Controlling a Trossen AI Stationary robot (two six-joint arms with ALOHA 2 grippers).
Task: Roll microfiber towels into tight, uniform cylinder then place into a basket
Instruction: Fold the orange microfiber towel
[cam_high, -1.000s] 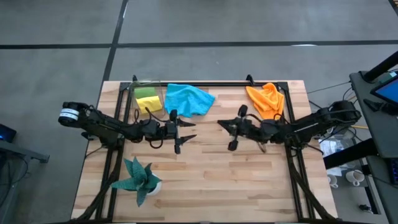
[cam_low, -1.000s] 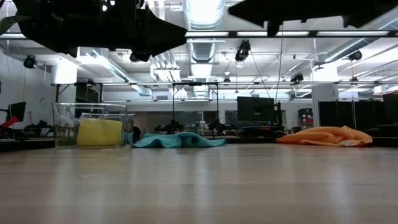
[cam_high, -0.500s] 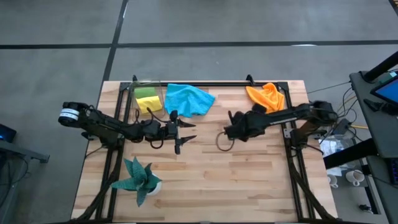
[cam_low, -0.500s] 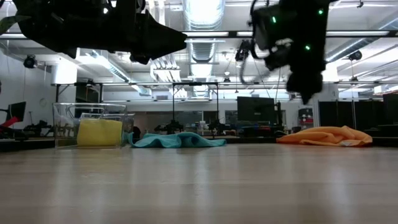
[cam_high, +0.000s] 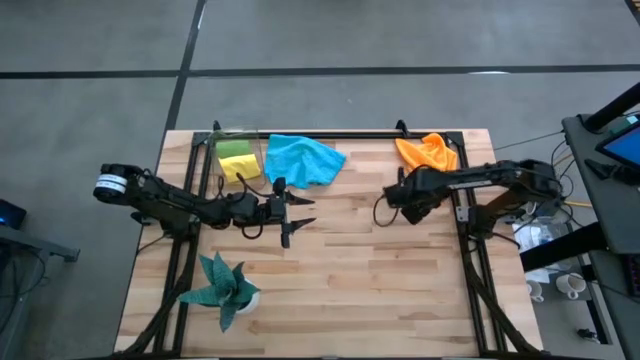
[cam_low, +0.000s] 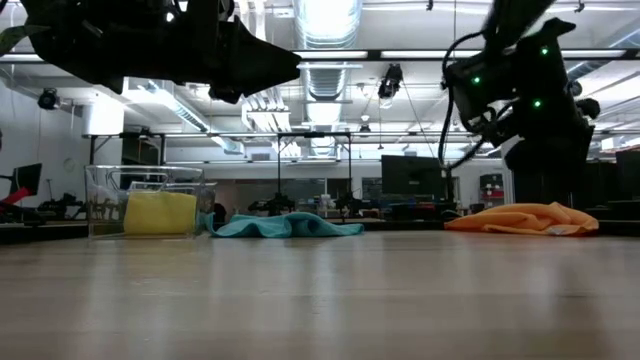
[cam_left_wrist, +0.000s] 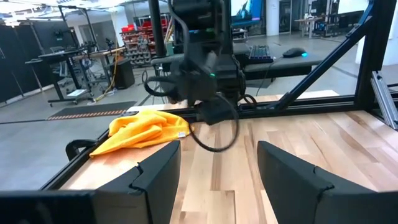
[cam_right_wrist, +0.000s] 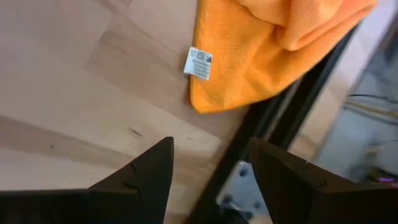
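While your left gripper (cam_high: 298, 212) waits open over the middle of the table (cam_high: 340, 280), your right gripper (cam_right_wrist: 208, 168) has swung back toward the orange towel (cam_high: 428, 155) and opened its fingers, empty; you likely take this towel next. At far left, the basket (cam_high: 236, 155) holds the green and yellow towels, and the blue towel (cam_high: 303, 158) lies loose beside it.

Bare table (cam_high: 340, 270) centre; plant (cam_high: 222, 288) obstructs front-left, black frame (cam_high: 468, 255) flanks sides.

left gripper (cam_high: 300, 212): fingers spread — held level, pointing toward the middle
right gripper (cam_right_wrist: 208, 165): fingers apart — tilted downward
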